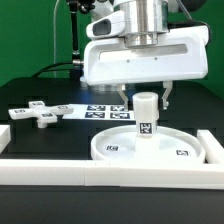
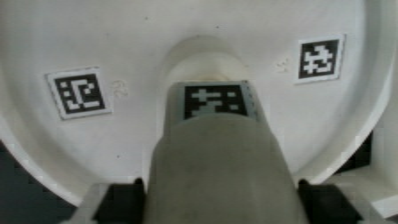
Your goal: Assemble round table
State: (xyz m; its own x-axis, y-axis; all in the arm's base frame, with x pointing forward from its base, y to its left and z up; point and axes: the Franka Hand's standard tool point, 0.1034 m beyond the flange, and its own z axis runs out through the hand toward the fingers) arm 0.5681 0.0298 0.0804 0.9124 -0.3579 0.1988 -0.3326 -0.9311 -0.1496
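Now the claw (image 1: 146, 99) straddles the upright cylinder leg (image 1: 146, 122) standing on the round disc (image 1: 186, 141); it grips the leg.

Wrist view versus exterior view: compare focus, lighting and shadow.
Exterior view: evenly lit and sharp, white leg and disc bright against dark table. Wrist view: leg's near end looms large and soft, tags farther off crisper, shadow on the disc beside it.

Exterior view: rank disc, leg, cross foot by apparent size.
1. round disc: clearly largest.
2/3. leg and cross foot: similar apparent area, one standing upright, one lying flat. Too close to rank.
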